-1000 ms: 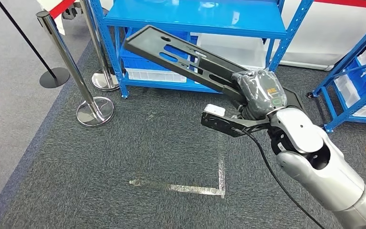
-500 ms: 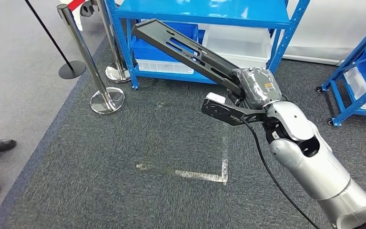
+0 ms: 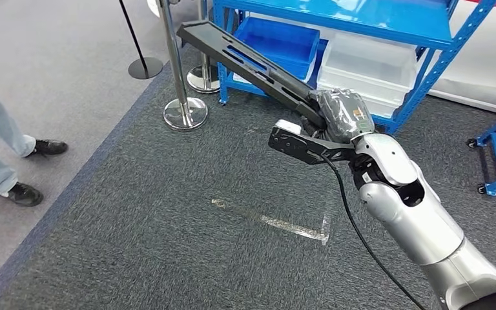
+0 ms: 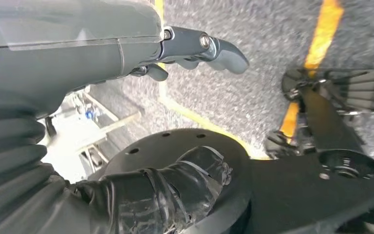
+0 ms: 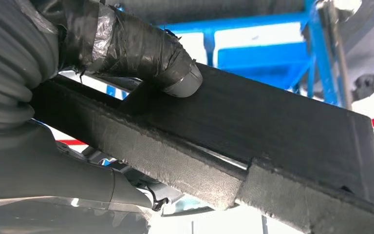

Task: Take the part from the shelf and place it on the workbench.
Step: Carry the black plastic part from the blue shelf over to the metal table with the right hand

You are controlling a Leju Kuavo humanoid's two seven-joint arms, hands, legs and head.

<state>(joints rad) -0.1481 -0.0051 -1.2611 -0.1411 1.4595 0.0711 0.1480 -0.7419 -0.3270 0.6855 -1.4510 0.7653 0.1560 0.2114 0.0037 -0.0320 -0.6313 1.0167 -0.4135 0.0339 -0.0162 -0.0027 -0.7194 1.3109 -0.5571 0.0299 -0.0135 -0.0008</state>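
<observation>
Already the whole scene has swung since a second ago: the blue metal shelf rack (image 3: 361, 26) with its blue and white plastic bins has slid toward the upper right of the head view, the chrome stanchion posts (image 3: 179, 77) have shifted toward the middle, and a person's legs and black shoes (image 3: 19, 155) have come in at the left edge. That is the robot turning its body, not the things moving; the long flat black slotted part (image 3: 252, 64) keeps the same place against the arm throughout. For the task this suggests the pick from the shelf is done and the carry is under way, with the robot turning away from the rack toward a table that no view yet shows. The right hand (image 3: 342, 116), wrapped in dark tape, grips the part at its near end; the right wrist view shows a taped thumb (image 5: 146, 53) pressed flat on the part's broad black face (image 5: 282, 126) while the rest of the hand closes underneath. From that grip the part juts forward and up to the left, well above the dark grey carpet floor (image 3: 168, 245), its far end well above the rack's lower shelf. The left hand (image 4: 185, 48) hangs with its fingers loosely apart, holding nothing.
</observation>
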